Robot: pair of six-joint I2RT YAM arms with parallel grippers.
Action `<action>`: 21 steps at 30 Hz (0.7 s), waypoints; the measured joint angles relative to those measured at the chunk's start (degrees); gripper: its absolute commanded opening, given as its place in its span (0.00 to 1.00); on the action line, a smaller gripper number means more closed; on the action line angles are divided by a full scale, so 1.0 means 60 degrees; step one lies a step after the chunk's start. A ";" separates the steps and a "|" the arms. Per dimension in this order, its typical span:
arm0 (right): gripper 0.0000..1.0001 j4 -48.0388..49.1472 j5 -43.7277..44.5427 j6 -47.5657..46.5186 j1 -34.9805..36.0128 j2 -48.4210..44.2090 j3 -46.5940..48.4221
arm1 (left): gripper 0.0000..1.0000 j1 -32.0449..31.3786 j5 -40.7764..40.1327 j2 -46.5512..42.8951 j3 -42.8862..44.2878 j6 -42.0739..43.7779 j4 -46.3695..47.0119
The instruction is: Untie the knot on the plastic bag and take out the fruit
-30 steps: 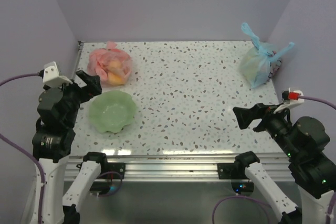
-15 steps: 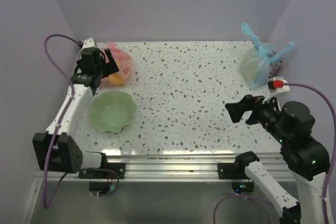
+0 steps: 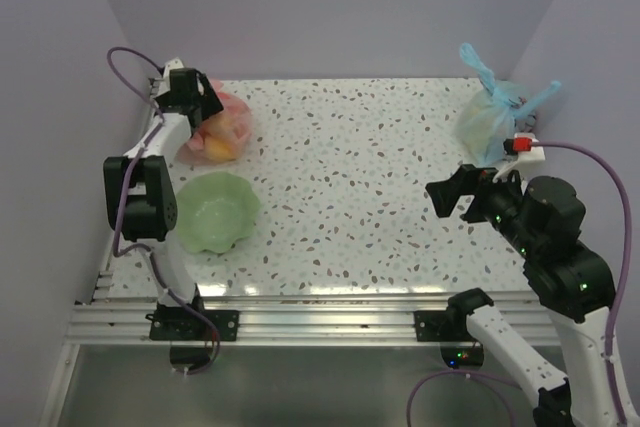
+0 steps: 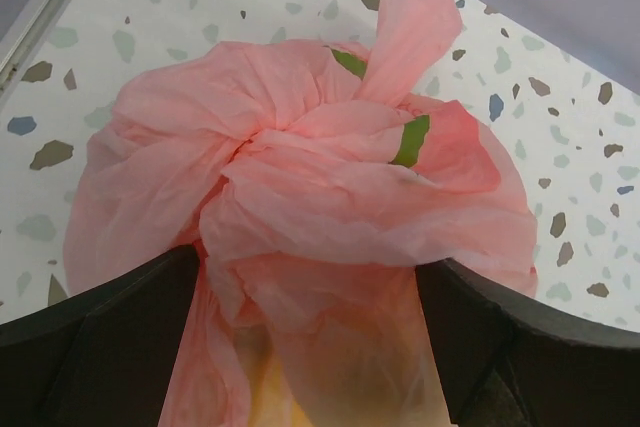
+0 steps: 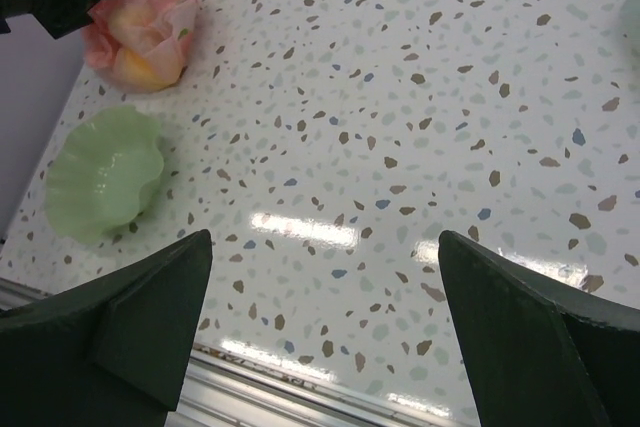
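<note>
The pink plastic bag (image 3: 228, 130) lies at the far left of the table, tied shut. In the left wrist view the bag (image 4: 300, 197) fills the frame, its knot (image 4: 262, 152) a bunched tuft with one ear (image 4: 415, 27) sticking up. Yellow and orange fruit (image 3: 220, 147) shows through the film, and also in the left wrist view (image 4: 268, 387). My left gripper (image 3: 198, 102) is open right over the bag, its fingers (image 4: 100, 347) on either side of the bag's near part (image 4: 308, 262). My right gripper (image 3: 450, 197) is open and empty above mid-table (image 5: 325, 237), far from the bag (image 5: 150, 17).
A green scalloped bowl (image 3: 213, 210) sits just in front of the pink bag and shows in the right wrist view (image 5: 105, 172). A light blue tied bag (image 3: 490, 117) stands at the far right corner. Purple walls close the table's left, back and right sides.
My left arm has stretched from beside the bowl out to the far left, bringing its gripper over the pink bag. My right gripper has shifted slightly left and away.
</note>
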 measured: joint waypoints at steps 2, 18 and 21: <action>0.99 0.0058 0.0073 0.0058 0.0000 0.0066 -0.0033 | 0.76 0.0051 0.0138 0.0484 0.0310 -0.0018 0.0098; 0.99 0.0007 0.0222 0.0284 0.0004 -0.0102 -0.0153 | 0.06 -0.0943 0.4000 0.0685 -0.0463 0.0342 0.2127; 0.99 -0.0044 0.0215 0.0280 0.0004 -0.0255 -0.0153 | 0.03 -0.1843 0.4299 0.0222 -0.0783 0.0510 0.2222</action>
